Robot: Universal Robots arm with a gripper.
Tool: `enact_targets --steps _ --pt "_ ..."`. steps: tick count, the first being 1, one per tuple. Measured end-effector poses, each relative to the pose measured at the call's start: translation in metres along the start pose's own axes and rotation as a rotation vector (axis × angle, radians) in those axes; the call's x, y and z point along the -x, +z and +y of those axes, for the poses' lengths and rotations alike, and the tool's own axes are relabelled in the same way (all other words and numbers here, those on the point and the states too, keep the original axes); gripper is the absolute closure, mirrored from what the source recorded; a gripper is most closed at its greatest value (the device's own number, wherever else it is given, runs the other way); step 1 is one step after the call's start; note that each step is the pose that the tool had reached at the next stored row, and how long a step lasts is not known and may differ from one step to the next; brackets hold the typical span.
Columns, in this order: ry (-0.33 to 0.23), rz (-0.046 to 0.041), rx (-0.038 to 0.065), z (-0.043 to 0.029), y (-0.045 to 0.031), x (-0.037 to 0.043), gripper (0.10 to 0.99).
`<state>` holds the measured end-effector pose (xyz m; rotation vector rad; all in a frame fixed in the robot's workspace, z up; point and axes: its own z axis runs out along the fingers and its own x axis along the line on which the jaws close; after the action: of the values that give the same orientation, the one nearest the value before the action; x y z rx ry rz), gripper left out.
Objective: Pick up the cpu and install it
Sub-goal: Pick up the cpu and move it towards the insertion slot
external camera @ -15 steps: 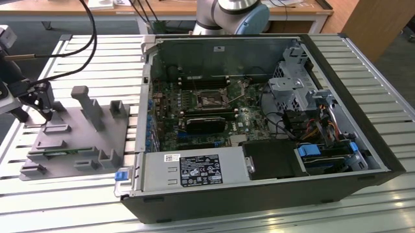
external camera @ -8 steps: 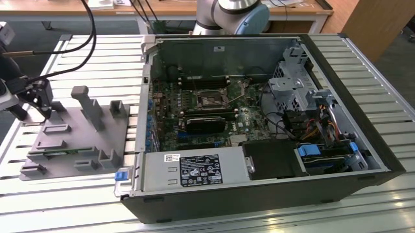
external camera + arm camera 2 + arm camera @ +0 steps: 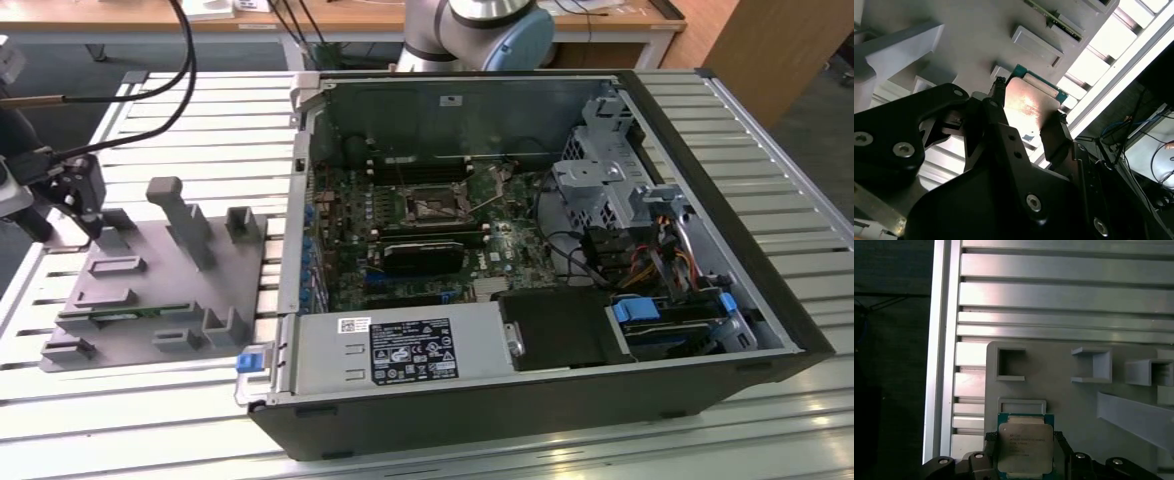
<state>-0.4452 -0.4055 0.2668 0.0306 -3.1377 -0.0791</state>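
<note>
The cpu [image 3: 1024, 446], a flat square chip with a shiny metal top and a green rim, sits between my gripper's [image 3: 1024, 440] two black fingers [image 3: 989, 441]. The fingers press on two of its opposite edges. In the second wrist view the cpu [image 3: 1030, 101] shows just over the grey fixture tray [image 3: 979, 30], with a finger [image 3: 1056, 129] at each side. In the exterior view my gripper [image 3: 70, 200] is at the far left, over the back corner of the fixture tray [image 3: 147, 290]. The motherboard's cpu socket [image 3: 434, 208] lies inside the open computer case [image 3: 561, 400], well to the exterior view's right.
The fixture tray carries upright grey posts [image 3: 180, 215] and small pockets [image 3: 1011, 364], plus a green memory stick [image 3: 118, 316] near its front. Everything stands on a slatted aluminium table [image 3: 187, 120]. The case walls, drive cage [image 3: 607, 175] and cables [image 3: 654, 265] ring the motherboard.
</note>
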Motion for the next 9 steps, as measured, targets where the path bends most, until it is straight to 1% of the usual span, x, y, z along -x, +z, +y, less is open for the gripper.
enact_targets --steps 9 --pt "0.0 0.0 0.0 0.0031 -0.0093 0.0 0.553"
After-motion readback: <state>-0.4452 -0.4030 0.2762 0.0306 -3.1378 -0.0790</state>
